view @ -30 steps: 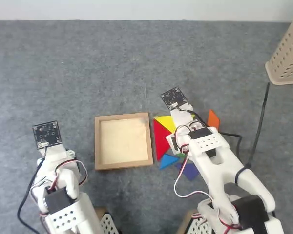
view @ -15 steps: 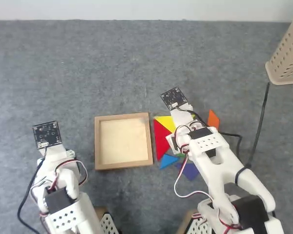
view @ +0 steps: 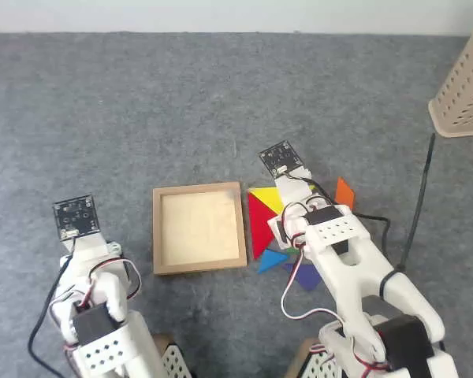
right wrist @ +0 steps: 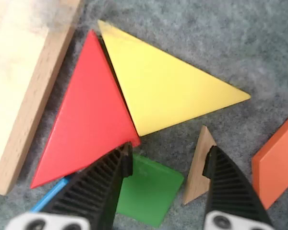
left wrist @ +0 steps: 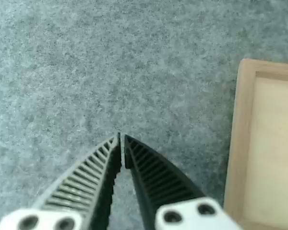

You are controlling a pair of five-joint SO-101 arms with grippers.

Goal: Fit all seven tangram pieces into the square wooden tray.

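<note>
The square wooden tray (view: 199, 189) lies flat on the grey table (view: 142, 102) between the two arms, and its pale floor is bare. All the coloured pieces in view lie on the table outside the tray, on its side toward the right arm.

The red triangle (right wrist: 86, 134) lies closest to the tray, with one long edge running just beside the tray's rim. The yellow triangle (right wrist: 158, 91) touches the red one along a shared edge, on the side away from the tray. The green square (right wrist: 149, 191) sits just off the red triangle's corner, and a small tan triangle (right wrist: 199, 167) lies beside it, farther from the tray. The orange piece (right wrist: 278, 163) lies farther from the tray again. A blue triangle (view: 272, 258) lies near the tray's corner closest to the right arm, with a purple piece (view: 306, 276) just beyond it, partly under that arm.

The right gripper (right wrist: 169, 158) hangs over this cluster with its fingers apart, the green square below the gap between them. Whether the fingers touch any piece cannot be told.

The left gripper (left wrist: 121, 139) is on the tray's other side, over bare table just beside the rim, its fingers together and holding nothing.
</note>
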